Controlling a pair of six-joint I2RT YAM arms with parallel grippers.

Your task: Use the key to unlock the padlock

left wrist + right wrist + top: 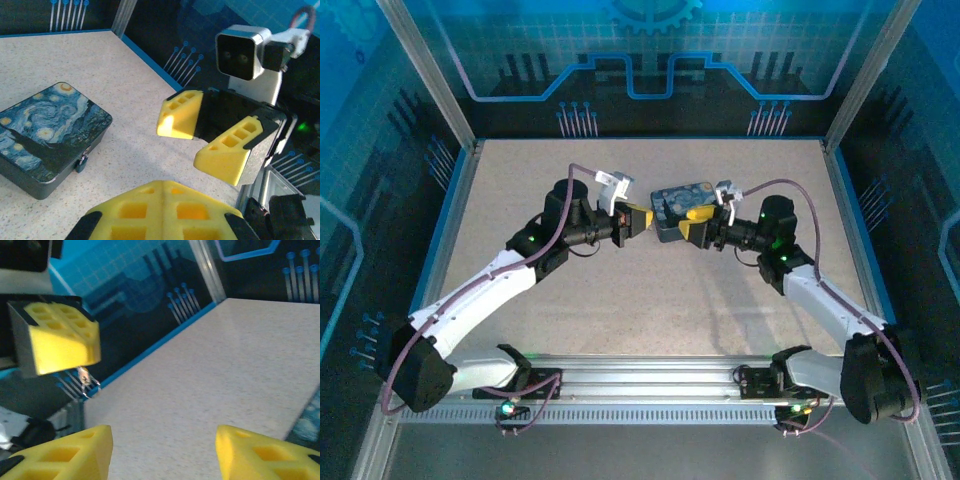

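Left end effector (638,222) clenched on key (83,376), tip poking out below pads. Right end effector (162,445) released, empty, facing left one. Padlock (81,163) on front wall of Starry Night tin (45,130); tin on tabletop (130,100).

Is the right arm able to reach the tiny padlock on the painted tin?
Probably yes. The right gripper is open and close to the tin; the padlock hangs on the side toward it, with only bare table between.
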